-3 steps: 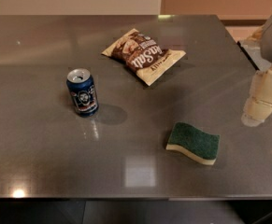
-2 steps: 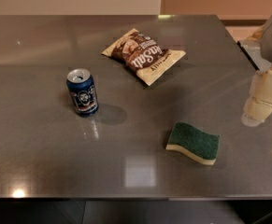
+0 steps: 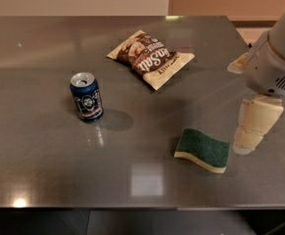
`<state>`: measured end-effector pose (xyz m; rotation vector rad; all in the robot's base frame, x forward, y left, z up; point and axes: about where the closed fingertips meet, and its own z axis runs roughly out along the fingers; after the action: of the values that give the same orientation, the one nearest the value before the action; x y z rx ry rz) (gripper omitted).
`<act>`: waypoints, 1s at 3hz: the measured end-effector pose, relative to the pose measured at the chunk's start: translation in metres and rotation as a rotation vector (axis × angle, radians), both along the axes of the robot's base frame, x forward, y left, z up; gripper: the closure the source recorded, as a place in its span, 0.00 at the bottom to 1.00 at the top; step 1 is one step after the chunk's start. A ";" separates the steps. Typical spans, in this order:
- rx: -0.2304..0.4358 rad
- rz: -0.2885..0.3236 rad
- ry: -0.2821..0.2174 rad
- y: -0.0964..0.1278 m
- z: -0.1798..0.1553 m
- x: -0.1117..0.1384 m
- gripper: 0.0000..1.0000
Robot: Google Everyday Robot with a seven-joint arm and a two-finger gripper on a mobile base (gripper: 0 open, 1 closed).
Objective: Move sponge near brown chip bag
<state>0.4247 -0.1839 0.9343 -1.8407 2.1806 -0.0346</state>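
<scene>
The sponge (image 3: 202,150), dark green on top with a pale yellow base, lies flat on the grey table toward the front right. The brown chip bag (image 3: 151,58) lies flat further back, near the table's middle, well apart from the sponge. My gripper (image 3: 246,142) hangs at the right edge of the view, pointing down, just to the right of the sponge and well above the table. It holds nothing that I can see.
A blue soda can (image 3: 86,96) stands upright to the left of the sponge and in front of the bag. The steel table (image 3: 44,151) ends at the front edge and at the right behind my arm (image 3: 274,67).
My gripper has moved left and down, closer to the sponge's right end. The sponge, bag and can have not moved.
</scene>
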 end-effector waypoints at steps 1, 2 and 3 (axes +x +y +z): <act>0.023 0.030 0.039 0.014 -0.029 -0.013 0.00; 0.040 0.046 0.072 0.023 -0.058 -0.022 0.00; 0.054 0.051 0.098 0.029 -0.079 -0.028 0.00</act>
<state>0.3972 -0.1548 0.8551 -1.9047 2.1752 0.1269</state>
